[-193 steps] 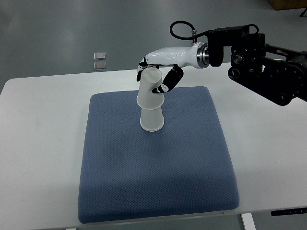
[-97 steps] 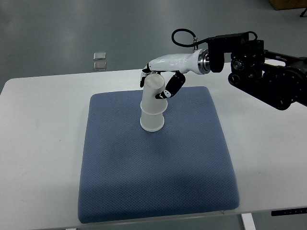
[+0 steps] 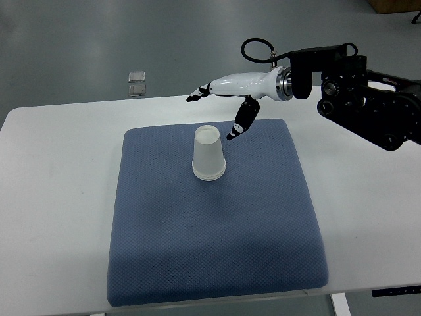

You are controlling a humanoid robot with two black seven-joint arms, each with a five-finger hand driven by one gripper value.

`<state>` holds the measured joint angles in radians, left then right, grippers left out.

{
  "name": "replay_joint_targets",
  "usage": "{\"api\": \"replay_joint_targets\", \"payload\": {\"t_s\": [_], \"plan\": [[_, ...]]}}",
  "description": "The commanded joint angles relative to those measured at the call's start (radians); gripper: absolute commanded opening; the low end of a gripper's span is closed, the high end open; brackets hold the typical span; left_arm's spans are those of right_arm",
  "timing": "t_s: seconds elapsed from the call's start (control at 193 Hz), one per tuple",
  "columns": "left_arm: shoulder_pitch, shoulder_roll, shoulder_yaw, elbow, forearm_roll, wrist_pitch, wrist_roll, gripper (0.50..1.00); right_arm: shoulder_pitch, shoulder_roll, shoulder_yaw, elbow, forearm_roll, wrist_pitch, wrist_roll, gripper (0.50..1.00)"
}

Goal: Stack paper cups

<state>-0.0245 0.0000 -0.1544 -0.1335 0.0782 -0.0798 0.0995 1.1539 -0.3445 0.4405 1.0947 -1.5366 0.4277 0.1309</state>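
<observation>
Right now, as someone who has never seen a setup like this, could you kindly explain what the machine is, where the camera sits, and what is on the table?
There is one camera, looking steeply down from the robot's own side of the work. The robot is a humanoid with fingered hands. Only its right arm shows, the black linkage entering from the picture's right edge, ending in the white right hand. The fingers are spread and hold nothing; the hand hangs just beyond the cups, not touching them.

A white table carries a blue cushioned mat. On the mat stands a stack of white paper cups, upside down, rims at the bottom. How many are nested cannot be told for certain.

On the grey floor beyond the table lie two small square plates. The left arm is out of view.
</observation>
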Motion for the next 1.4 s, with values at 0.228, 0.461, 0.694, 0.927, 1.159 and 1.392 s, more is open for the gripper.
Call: {"api": "replay_joint_targets", "payload": {"t_s": [0.228,0.461,0.694,0.927,1.159,1.392], "plan": [[0.0,0.0,0.0,0.0,0.0,0.0,0.0,1.0,-0.157,-0.08,0.159,-0.099,0.239,-0.207,-0.048,0.913],[0.0,0.0,0.001,0.0,0.0,0.0,0.0,1.0,-0.298,-0.071,0.323,-0.185,0.519,-0.331,-0.077,0.915],[0.0,0.0,0.001,0.0,0.0,0.0,0.0,1.0,-0.418,-0.011,0.481,-0.19,0.632,-0.432,-0.111,0.915],[0.0,0.0,0.001,0.0,0.0,0.0,0.0,1.0,-0.5,0.07,0.534,-0.19,0.639,-0.59,-0.106,0.917],[0.0,0.0,0.001,0.0,0.0,0.0,0.0,1.0,-0.566,0.104,0.603,-0.176,0.641,-0.592,-0.1,0.919],[0.0,0.0,0.001,0.0,0.0,0.0,0.0,1.0,-0.594,0.157,0.667,-0.174,0.642,-0.595,-0.093,0.921]]}}
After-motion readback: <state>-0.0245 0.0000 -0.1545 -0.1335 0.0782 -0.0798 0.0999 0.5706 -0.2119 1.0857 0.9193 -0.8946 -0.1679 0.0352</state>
